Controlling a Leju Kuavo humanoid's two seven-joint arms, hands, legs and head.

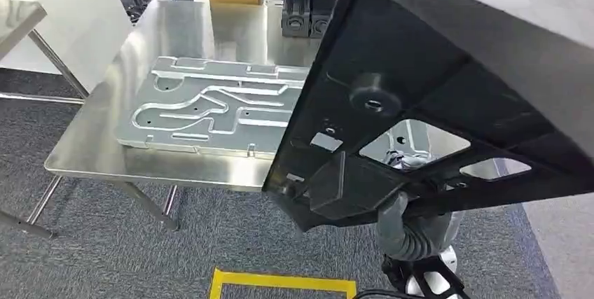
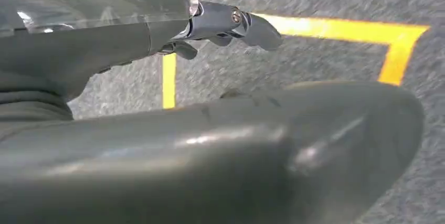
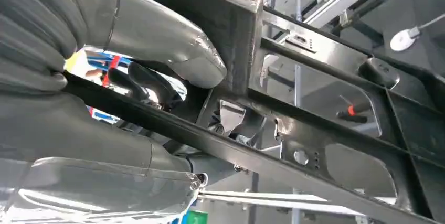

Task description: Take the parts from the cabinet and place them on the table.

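Above the steel table (image 1: 91,152), from the head view, a large black ribbed plastic frame part (image 1: 448,96) hangs tilted over a grooved aluminium plate (image 1: 210,106); no writing is legible. Left wrist view: left hand (image 2: 231,24) empty, fingers apart, over yellow floor tape (image 2: 341,30). Right wrist view: right hand (image 3: 152,40) grips the frame.

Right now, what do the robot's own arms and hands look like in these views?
The left hand has a glossy grey thumb, dark metallic fingers with a visible screw, and a clear plastic cover over the back. The right hand shows a ribbed grey cover, a thick grey thumb and the same clear shell. In the head view, a grey ribbed sleeve wraps the right wrist.
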